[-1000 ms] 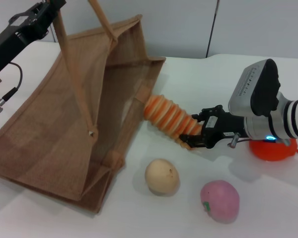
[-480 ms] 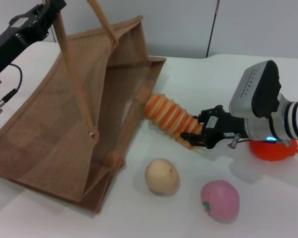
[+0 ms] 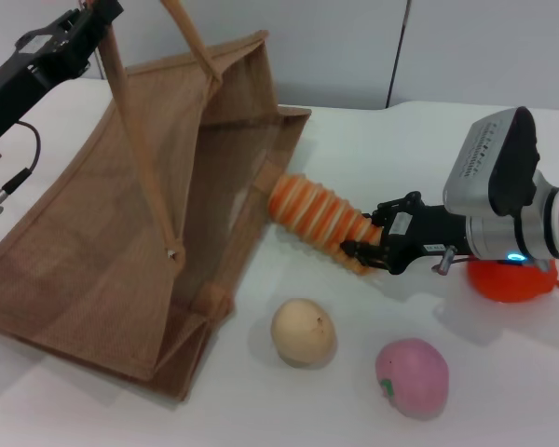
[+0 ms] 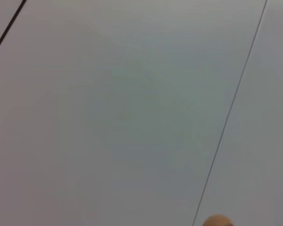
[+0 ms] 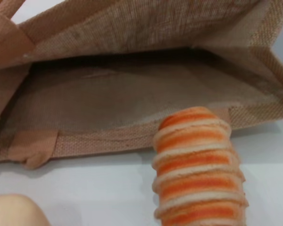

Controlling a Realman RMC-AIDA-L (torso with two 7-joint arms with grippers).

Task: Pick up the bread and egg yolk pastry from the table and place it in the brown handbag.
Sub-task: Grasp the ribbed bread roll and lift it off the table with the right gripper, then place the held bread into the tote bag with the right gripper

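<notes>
Head view: my right pincer (image 3: 357,256) pinches the bread (image 3: 315,220) by its tail, nose at the bag (image 3: 121,251) mouth. I should push level and straight inside. My left pincer (image 3: 98,9) holds a handle up; its fingers I cannot tell.

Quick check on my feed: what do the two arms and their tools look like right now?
The right arm is white with black bands, topped by a grey-and-black wrist housing with a small blue light; its tool is black, with a metal screw on the side. The left arm is black and boxy, with a thin black cable ending in a silver plug.
</notes>
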